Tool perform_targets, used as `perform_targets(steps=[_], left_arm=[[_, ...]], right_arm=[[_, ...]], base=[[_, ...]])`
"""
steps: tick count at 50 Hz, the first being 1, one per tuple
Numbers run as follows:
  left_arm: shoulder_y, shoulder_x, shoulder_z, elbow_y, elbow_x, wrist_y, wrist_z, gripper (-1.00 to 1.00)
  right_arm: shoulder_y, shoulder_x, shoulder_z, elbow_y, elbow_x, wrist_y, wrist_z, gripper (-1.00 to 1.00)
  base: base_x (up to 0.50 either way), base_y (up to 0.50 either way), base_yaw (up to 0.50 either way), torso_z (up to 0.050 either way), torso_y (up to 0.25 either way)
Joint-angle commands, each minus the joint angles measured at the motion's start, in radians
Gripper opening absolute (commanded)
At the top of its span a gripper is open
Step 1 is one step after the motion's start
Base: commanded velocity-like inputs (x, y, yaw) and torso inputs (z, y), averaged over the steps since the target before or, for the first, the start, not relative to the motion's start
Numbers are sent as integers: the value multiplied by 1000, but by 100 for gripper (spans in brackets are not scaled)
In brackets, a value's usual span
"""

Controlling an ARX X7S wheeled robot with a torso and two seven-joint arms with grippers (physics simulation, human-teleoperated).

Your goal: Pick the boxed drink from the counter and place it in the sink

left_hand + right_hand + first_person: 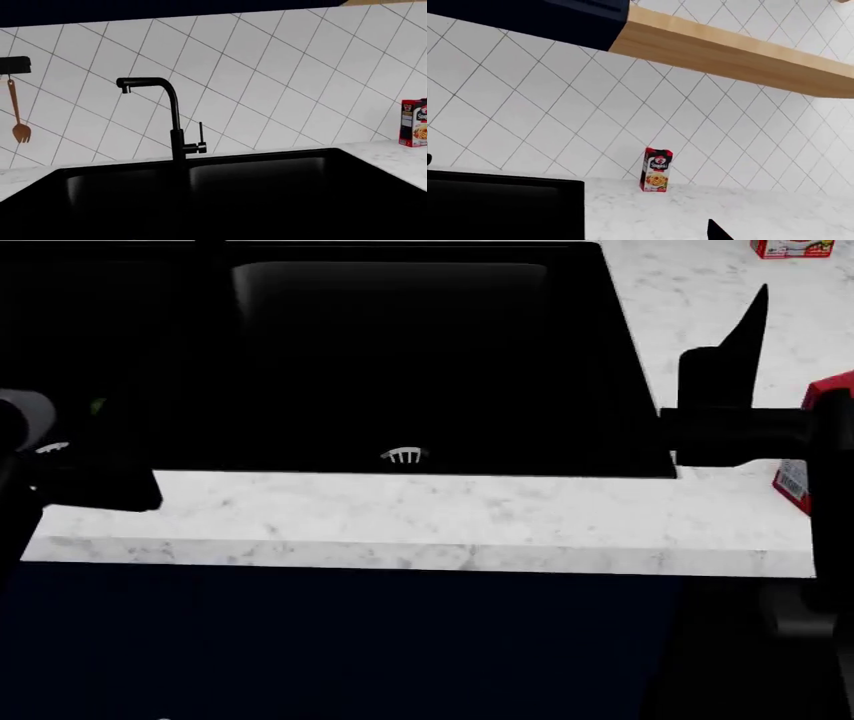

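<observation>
The boxed drink [833, 392], a small red carton with a white barcode panel, stands on the counter [400, 515] at the head view's right edge, and my right arm crosses in front of it. My right gripper [691, 312] hovers just left of the carton, beside the sink's right rim. One black fingertip [715, 231] sits wide of centre with nothing between the jaws. The black sink [400, 360] shows its silver drain grate [403, 455]. My left gripper [94, 482] hangs at the sink's [200, 200] front left corner, its fingers lost against the dark basin.
A black faucet [175, 125] rises behind the sink against the white tiled wall. The taller spaghetti box [656, 170] stands at the back of the counter right of the sink. A wooden fork [20, 127] hangs at the left. A wooden shelf [727, 55] runs overhead.
</observation>
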Motion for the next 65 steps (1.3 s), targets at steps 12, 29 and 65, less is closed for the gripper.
perform_targets(steps=[12, 29, 65], left_arm=[[1, -11, -7, -2, -18, 3, 2, 100], [7, -15, -11, -10, -25, 6, -6, 100], [11, -30, -15, 32, -60, -27, -12, 100]], right_arm=[[73, 116, 112, -36, 46, 174, 46, 100], [62, 315, 204, 93, 635, 163, 567, 100], [81, 399, 352, 123, 943, 139, 701, 100]], base=[[0, 0, 0, 0, 0], [0, 0, 0, 0, 0], [76, -14, 0, 0, 0]])
